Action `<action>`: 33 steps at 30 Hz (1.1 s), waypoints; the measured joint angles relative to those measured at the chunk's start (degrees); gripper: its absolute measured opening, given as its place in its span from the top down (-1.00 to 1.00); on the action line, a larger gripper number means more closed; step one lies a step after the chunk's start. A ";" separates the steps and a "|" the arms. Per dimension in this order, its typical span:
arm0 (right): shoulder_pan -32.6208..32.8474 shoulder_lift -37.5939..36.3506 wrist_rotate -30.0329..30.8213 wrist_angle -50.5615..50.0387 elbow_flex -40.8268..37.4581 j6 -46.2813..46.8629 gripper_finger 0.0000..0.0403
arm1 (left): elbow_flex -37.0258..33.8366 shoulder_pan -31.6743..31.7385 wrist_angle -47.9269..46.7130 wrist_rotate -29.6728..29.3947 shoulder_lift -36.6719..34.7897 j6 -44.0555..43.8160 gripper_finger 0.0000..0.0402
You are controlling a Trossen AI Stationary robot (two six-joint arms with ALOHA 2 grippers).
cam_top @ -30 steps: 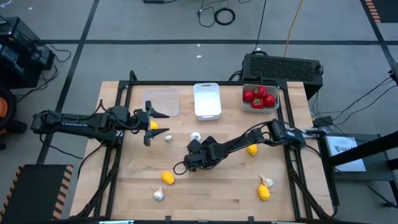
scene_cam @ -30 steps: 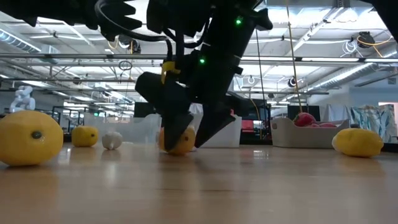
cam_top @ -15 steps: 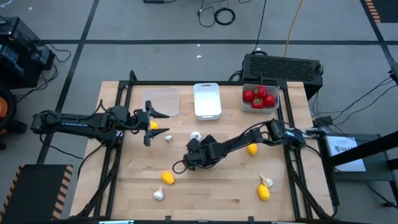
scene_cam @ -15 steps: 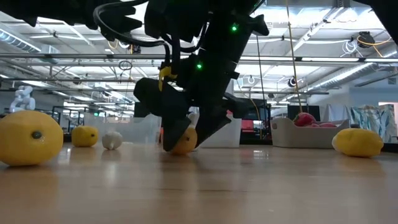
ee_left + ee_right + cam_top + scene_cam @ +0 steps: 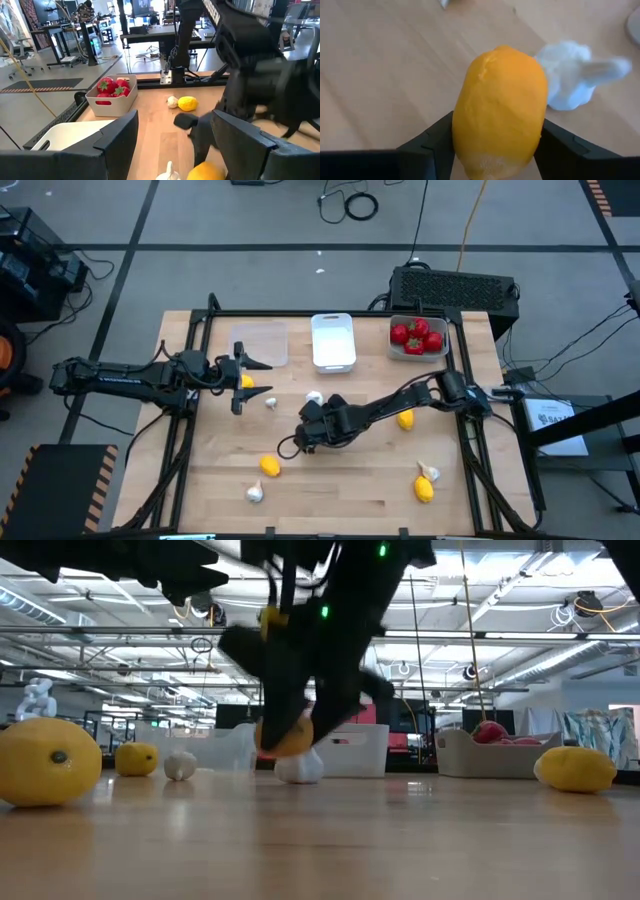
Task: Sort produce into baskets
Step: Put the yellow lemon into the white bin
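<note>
Right tool (image 5: 285, 735) clamping lemon (image 5: 500, 112), mid-table (image 5: 340, 480), above garlic (image 5: 299, 768)

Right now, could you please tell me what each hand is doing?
Left hand: open, holding nothing.
Right hand: closed on a lemon.

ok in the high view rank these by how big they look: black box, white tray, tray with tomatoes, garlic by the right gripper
Largest to smallest:
1. black box
2. white tray
3. tray with tomatoes, only a little smaller than the white one, so that gap is unsure
4. garlic, just beyond the right gripper, clearly smallest
</note>
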 joint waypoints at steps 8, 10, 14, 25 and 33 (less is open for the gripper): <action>-1.23 -7.68 2.48 -0.76 0.04 -6.76 -0.04 | 0.00 0.00 0.00 -0.03 0.00 0.07 -0.27; -2.32 -9.36 4.10 -1.11 0.04 -8.98 -0.04 | 0.00 0.01 0.02 -0.03 0.00 0.07 -0.27; -5.50 -11.35 5.96 -1.91 0.04 -13.77 -0.04 | 0.00 0.00 0.00 -0.05 0.00 0.14 -0.27; -17.36 -11.31 2.52 -7.74 0.04 -19.84 -0.04 | 0.00 1.83 -7.78 -15.49 0.00 6.06 -0.27; -24.24 -11.28 2.26 -10.36 0.04 -20.89 -0.04 | 0.00 7.56 -16.81 -18.64 0.00 2.59 -0.27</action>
